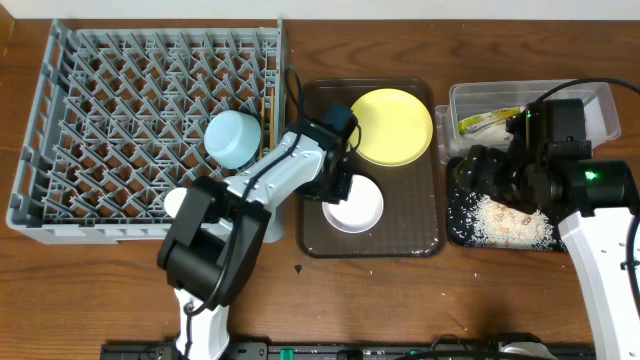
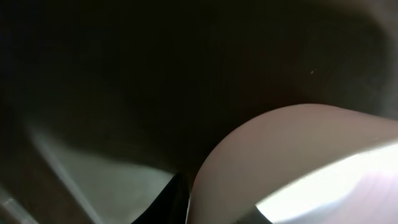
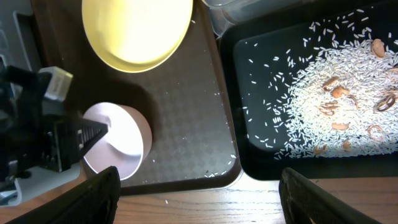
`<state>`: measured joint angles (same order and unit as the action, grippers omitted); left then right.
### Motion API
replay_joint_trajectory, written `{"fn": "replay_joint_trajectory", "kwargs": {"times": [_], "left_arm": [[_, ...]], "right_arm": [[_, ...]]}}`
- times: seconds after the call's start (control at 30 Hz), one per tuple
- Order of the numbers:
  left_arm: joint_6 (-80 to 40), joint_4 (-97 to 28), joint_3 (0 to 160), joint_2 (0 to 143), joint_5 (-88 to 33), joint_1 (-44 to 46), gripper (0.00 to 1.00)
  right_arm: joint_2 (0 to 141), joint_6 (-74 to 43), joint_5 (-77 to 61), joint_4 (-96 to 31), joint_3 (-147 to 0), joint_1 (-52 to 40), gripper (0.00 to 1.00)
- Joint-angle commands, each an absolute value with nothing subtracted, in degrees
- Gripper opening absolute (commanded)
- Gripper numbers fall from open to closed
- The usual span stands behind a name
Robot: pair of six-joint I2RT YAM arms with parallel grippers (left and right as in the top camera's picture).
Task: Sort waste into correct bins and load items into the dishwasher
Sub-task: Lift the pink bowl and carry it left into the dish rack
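Straddles the rim of the white bowl [image 1: 355, 210] with the left end effector [image 1: 334, 190], one finger inside; cannot tell whether clenched or loose. Finds that bowl on the brown serving tray [image 1: 420, 238], near the yellow plate [image 1: 392, 126]. Holds the right end effector [image 3: 211, 202] released and empty by the black tray [image 3: 261, 62] of rice [image 3: 323, 81]. Looks like the bowl-loading step. Calls next for a firm pinch, a lift, then a carry over to the grey dish rack [image 1: 100, 120], beside the light blue bowl [image 1: 235, 137].

The light blue bowl [image 1: 234, 137] sits in the grey dish rack [image 1: 110, 90]. The yellow plate [image 1: 391, 126] and the white bowl [image 1: 355, 209] rest on the brown tray [image 1: 412, 212]. The left end effector [image 1: 336, 187] is at the white bowl's rim.
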<state>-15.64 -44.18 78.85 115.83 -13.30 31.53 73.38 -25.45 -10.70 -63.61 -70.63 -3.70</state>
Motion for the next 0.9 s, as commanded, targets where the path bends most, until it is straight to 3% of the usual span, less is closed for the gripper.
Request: {"fn": "replay_joint_trajectory", "kwargs": {"times": [0.0,0.07,0.3,0.63,0.87], "left_arm": [[-14.96,-43.59,78.81,116.81,-15.86,31.57,0.13],[-13.78,-43.57,78.81,116.79,-15.86,31.55,0.08],[-13.54,-47.16,81.41,113.51,-14.92,30.72,0.07],[-11.40,-52.12,83.31,92.36,7.18,26.94,0.08],[-8.84,-55.48,83.29,84.93,7.49,23.90,0.08]], "right_arm": [[73.52,-26.11,-11.00,-63.66,-70.37,-3.44,0.80],[73.52,-26.11,-11.00,-63.68,-70.37,-3.44,0.80],[73.52,-26.11,-11.00,-63.68,-70.37,-3.44,0.80],[73.52,-26.11,-10.98,-63.68,-70.37,-3.44,0.80],[73.52,-26.09,-10.98,-63.77,-70.37,-3.44,0.80]]}}
